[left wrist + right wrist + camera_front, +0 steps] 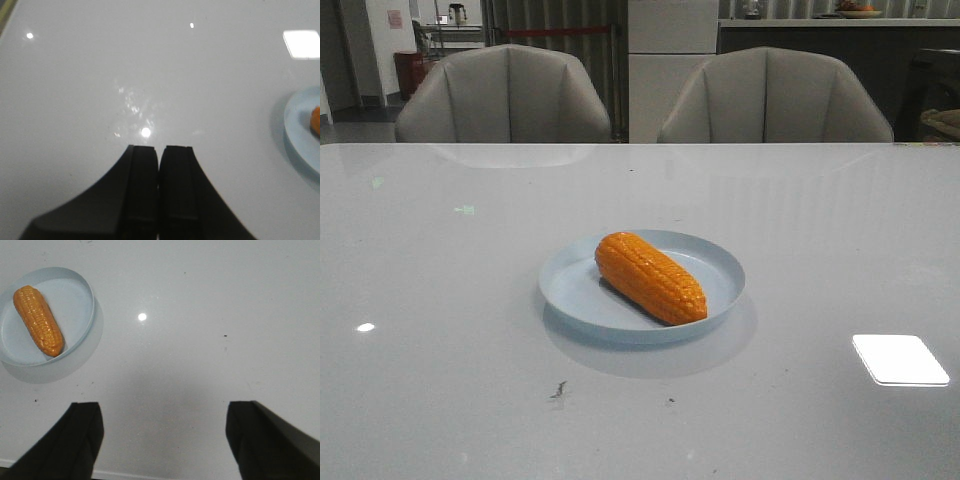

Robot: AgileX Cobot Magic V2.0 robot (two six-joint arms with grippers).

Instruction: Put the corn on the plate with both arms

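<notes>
The orange-yellow corn (pixel 650 276) lies on the pale blue plate (pixel 575 290) in the middle of the table. It also shows in the right wrist view (pixel 38 320) on the plate (pixel 77 300). In the left wrist view only the plate's rim (pixel 300 142) and a sliver of corn (pixel 316 120) show at the edge. My left gripper (pixel 159 148) is shut and empty over bare table, apart from the plate. My right gripper (pixel 162 412) is open wide and empty over bare table, well away from the plate. Neither arm shows in the front view.
The glossy white table (pixel 820 230) carries light reflections, one a bright square (pixel 900 359). Two grey chairs (pixel 503 95) stand behind its far edge. The table's near edge shows as a line (pixel 120 475) in the right wrist view.
</notes>
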